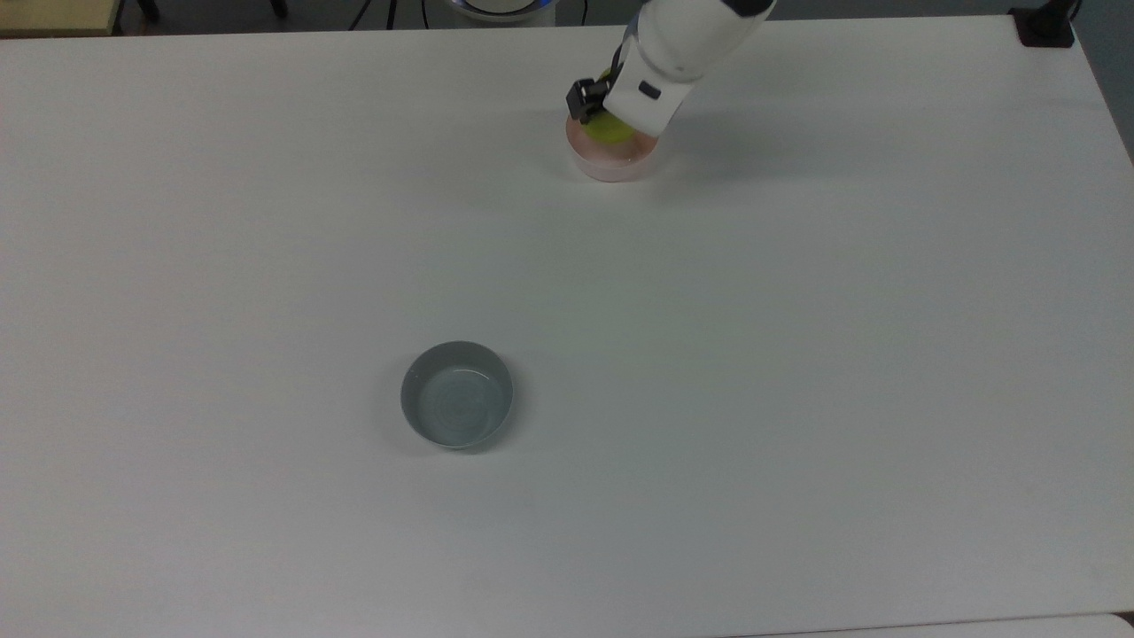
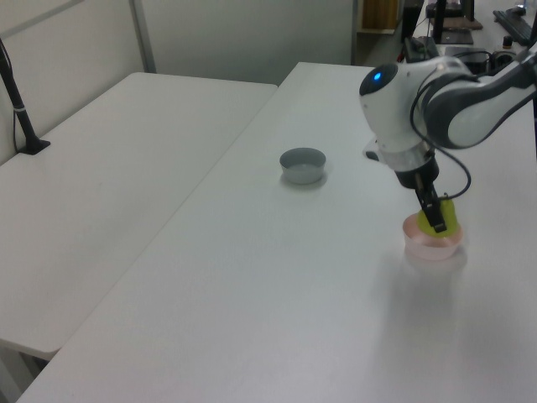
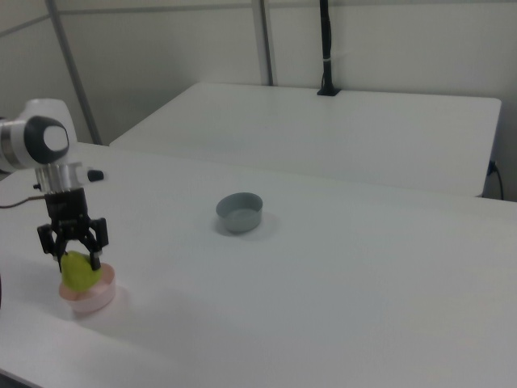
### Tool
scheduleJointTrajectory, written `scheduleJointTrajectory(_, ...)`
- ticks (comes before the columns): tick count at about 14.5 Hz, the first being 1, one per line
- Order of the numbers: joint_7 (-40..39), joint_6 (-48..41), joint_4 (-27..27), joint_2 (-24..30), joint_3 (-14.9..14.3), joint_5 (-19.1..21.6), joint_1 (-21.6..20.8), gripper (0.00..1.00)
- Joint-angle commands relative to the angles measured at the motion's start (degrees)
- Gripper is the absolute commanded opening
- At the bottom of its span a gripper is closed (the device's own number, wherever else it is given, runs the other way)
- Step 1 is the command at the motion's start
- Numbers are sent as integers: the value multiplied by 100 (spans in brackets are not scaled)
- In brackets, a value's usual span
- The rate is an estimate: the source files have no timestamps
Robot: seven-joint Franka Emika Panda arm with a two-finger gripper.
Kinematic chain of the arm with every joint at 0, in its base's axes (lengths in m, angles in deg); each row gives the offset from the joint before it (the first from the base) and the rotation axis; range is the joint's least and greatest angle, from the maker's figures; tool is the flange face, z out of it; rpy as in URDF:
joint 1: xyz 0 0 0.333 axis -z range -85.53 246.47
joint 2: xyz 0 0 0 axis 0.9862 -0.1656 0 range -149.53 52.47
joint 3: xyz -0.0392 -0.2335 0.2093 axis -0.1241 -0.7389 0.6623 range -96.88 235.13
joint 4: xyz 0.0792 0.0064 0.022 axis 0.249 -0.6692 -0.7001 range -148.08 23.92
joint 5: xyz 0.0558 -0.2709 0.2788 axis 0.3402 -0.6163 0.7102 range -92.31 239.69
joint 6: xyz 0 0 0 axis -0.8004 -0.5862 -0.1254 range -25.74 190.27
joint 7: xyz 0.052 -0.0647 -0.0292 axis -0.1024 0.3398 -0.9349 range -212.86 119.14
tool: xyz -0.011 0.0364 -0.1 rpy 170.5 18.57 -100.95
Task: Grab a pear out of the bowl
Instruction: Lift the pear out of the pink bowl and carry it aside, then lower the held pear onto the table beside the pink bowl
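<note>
Pear [image 3: 78, 272] is clamped between the fingers of the gripper [image 3: 73, 257], held just above the pale pink bowl [image 3: 87, 297] and partly clear of its rim. Grey-blue bowl [image 1: 457, 394] stands well apart on the white table [image 1: 797, 354].

In the top view the arm [image 1: 682, 40] is cut off by the upper edge and its white wrist covers much of the pear [image 1: 606, 131] and the far rim of the pink bowl [image 1: 611, 161], so the gripper [image 1: 595, 113] shows little more than one dark finger. The pear's stem cannot be made out in any view (too small). In the right view the arm [image 3: 32, 145] runs off the right view's left edge, and the pear [image 3: 78, 271] hides part of the bowl's [image 3: 87, 297] inside.
</note>
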Motion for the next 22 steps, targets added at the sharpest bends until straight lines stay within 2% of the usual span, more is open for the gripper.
scheduleJointTrajectory(1, -403, -809, 242, 612, -7, 30, 39, 41)
scheduleJointTrajectory(3, -562, -1135, 435, 710, -77, 135, 82, 41)
scheduleJointTrajectory(6, -712, -1243, 725, 719, -235, 135, 538, 41)
scheduleJointTrajectory(8, -739, -1216, 892, 684, -218, 161, 1108, 41)
scheduleJointTrajectory(9, -956, -1181, 954, 658, -149, 188, 1572, 41)
scheduleJointTrajectory(10, -1185, -1181, 1024, 640, -139, 258, 1838, 41)
scheduleJointTrajectory(13, -1573, -1172, 1200, 456, -139, 329, 2296, 41)
scheduleJointTrajectory(17, -1556, -725, 1253, -35, -148, 320, 2526, 42)
scheduleJointTrajectory(19, -1521, -689, 1525, -466, -148, 294, 2526, 42)
scheduleJointTrajectory(22, -1512, -593, 1605, -827, -157, 250, 2509, 43)
